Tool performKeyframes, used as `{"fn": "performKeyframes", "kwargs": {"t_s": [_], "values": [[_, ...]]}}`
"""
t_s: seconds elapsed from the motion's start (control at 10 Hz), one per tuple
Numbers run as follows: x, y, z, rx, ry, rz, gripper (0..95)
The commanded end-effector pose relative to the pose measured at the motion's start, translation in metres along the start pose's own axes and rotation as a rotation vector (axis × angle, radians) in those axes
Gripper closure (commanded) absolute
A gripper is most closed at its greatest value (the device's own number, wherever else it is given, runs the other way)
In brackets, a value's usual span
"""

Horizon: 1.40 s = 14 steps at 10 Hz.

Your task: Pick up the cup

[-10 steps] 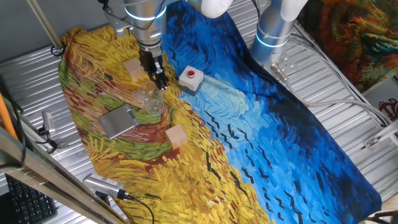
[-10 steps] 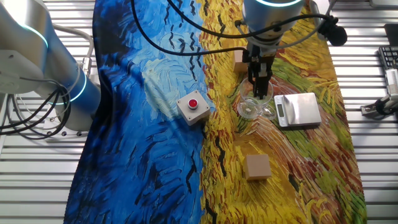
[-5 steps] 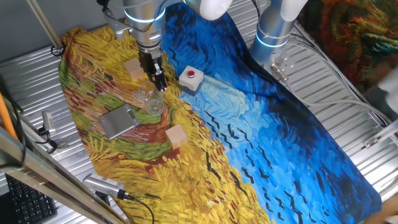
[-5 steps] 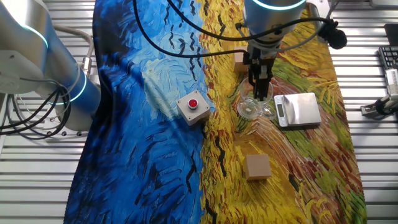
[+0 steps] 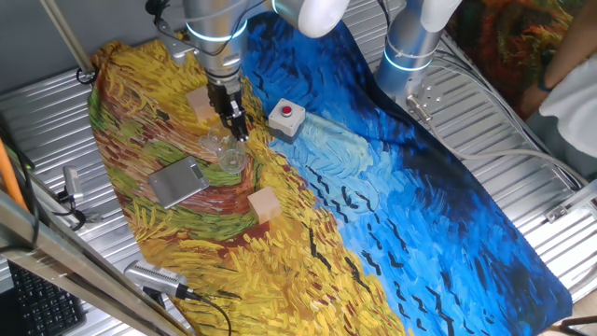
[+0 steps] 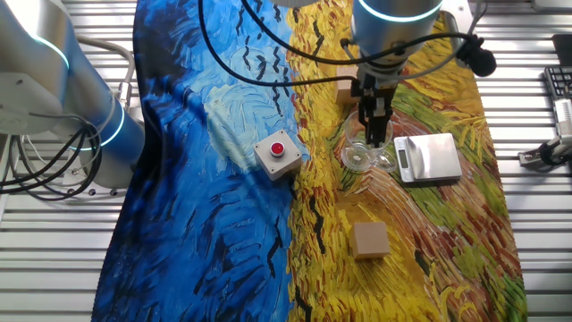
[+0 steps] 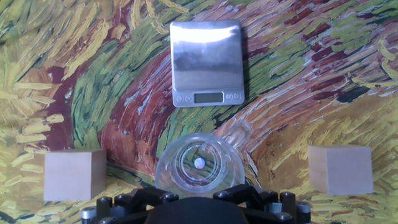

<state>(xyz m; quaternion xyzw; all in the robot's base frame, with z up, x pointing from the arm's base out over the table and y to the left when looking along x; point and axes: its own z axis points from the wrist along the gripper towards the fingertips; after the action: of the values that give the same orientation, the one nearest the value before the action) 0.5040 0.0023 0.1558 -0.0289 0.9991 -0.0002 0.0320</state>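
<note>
The cup (image 5: 229,154) is a small clear cup standing upright on the yellow part of the painted cloth. It also shows in the other fixed view (image 6: 362,154) and, from above, in the hand view (image 7: 199,165), round rim up, with a small handle on its right. My gripper (image 5: 237,129) hangs just above and behind the cup, also seen in the other fixed view (image 6: 374,134). It holds nothing. In the hand view only its black body (image 7: 199,208) shows along the bottom edge, spread wide, and the fingertips are hidden.
A flat grey metal scale (image 5: 177,181) lies left of the cup. Tan wooden cubes (image 5: 264,203) sit behind the gripper (image 5: 200,103) and in front of the cup. A box with a red button (image 5: 286,118) stands to the right. A second robot's base (image 5: 410,47) is at the back.
The arm has shifted very slightly over the cup. The cup has not moved.
</note>
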Motion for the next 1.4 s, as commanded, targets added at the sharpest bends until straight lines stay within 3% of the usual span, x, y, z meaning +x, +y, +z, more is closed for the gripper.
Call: {"fn": "performKeyframes", "kwargs": {"t_s": [0.1,1.4], "values": [[-0.001,0.000,0.001,0.001,-0.001,0.000,0.0],[-0.004,-0.003,0.022,-0.006,-0.007,-0.003,0.0]]}}
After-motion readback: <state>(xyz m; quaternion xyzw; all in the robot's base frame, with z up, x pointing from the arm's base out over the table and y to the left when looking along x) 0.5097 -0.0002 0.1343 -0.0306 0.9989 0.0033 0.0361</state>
